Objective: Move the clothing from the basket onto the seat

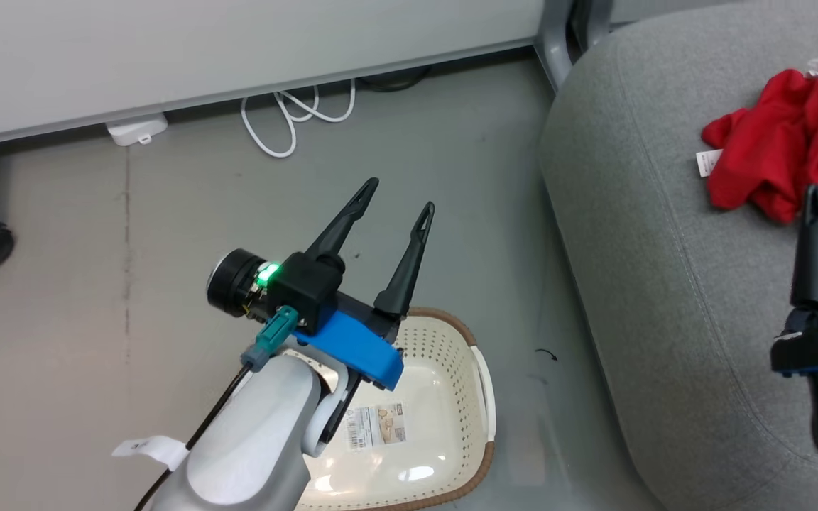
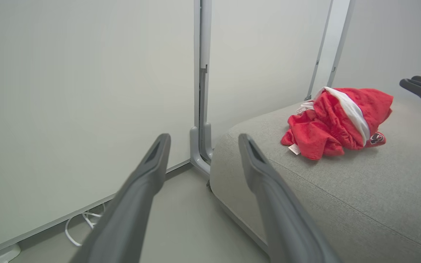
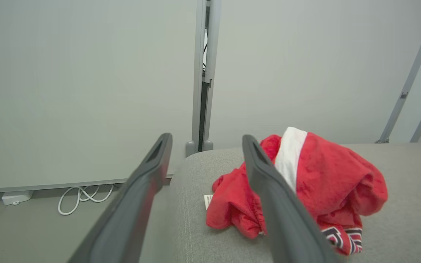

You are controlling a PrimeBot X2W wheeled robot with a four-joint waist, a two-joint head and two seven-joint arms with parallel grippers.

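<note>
I see my left gripper (image 1: pixel 401 195) and right gripper (image 3: pixel 207 138) spread, both empty; crumpled red white-trimmed clothing (image 1: pixel 785 152) lies on the grey fabric seat (image 1: pixel 664 284).

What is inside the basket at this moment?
Inside the basket, a label sticker lies on the bottom, and nothing else shows in the visible part. The left arm covers the basket's left side, so that part cannot be checked.

The right tool (image 3: pixel 207 138), fingers spread and empty, faces the red clothing (image 3: pixel 334 182) heaped on the grey seat (image 3: pixel 408 223).
</note>
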